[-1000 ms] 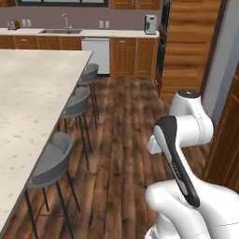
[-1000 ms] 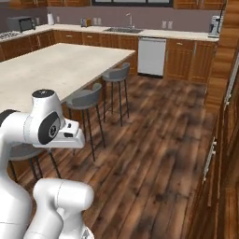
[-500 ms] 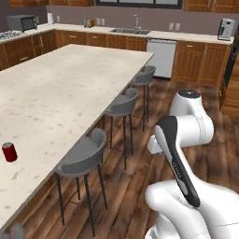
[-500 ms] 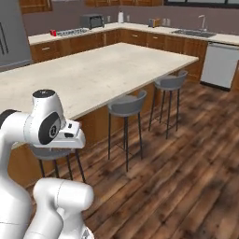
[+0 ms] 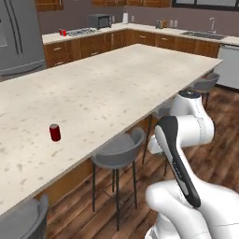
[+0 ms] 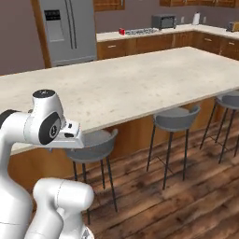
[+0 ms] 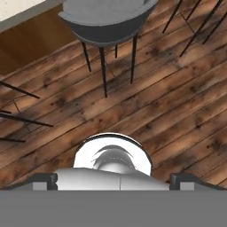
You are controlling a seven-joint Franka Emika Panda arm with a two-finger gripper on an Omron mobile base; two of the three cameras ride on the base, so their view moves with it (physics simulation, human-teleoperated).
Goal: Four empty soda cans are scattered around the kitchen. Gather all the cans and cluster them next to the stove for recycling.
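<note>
Hanging high over the wooden floor (image 7: 177, 111), the gripper (image 7: 113, 181) points straight down with its fingers (image 7: 44, 181) spread wide apart, nothing between them. In the hand view a grey bar stool (image 7: 108, 20) stands just ahead of them on thin dark legs, tucked against the brown side of the island.

Closest in the left base view, the folded white arm (image 5: 179, 140) rises from the lower right, and a row of grey stools lines the near edge of the island: one at the bottom left corner (image 5: 23, 219), one beside the arm (image 5: 119, 149), another further along (image 5: 205, 84). These stools stand between the robot and the long, pale, speckled surface (image 5: 116, 88).

On that surface one soda can (image 5: 55, 132) stands upright, alone, toward the near left part of the top and well apart from everything else.

Beyond the island, a back counter with wooden cabinets runs along the far wall. The stove (image 5: 81, 31) sits in it, and a second red can (image 5: 62, 32) stands just beside the stove's left end; whether more than one can is there is too small to tell. In the right base view the same red spot (image 6: 122, 31) shows next to the cooktop (image 6: 140, 31). A dark microwave (image 5: 99, 20) stands right of the stove, a grey refrigerator (image 5: 18, 37) to the left, and a sink (image 5: 205, 34) and dishwasher (image 5: 229, 65) far right.
</note>
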